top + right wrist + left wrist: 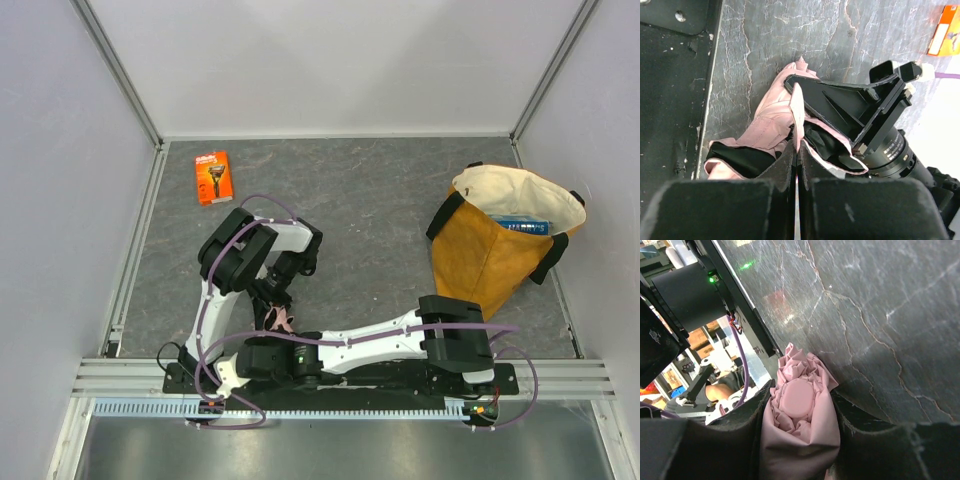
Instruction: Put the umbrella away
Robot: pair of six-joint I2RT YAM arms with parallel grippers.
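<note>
- The umbrella (799, 412) is a crumpled pale pink bundle lying on the desk (380, 200) near its front edge, close to my arm bases. It is folded down but loose.
- My left pincer (801, 440) is half closed around that bundle, and the fabric bulges up between its two fingers.
- My right pincer (796, 150) is pressed fully together, with a thin pink fold running in between its fingers. I judge it has only that strip.
- The step in hand, as I read it, is gathering the loose cloth tight. The left grip should be the anchor, and the right should draw gently along the fold, never across it, so the dark parts under the cloth do not splay.
- The mustard tote bag (490, 255) stands open, well apart to the right, and looks the likely home. I should lift the bundle clear before moving it so nothing drags.
- An orange packet (213, 177) lies far off at the back left, out of the way.
</note>
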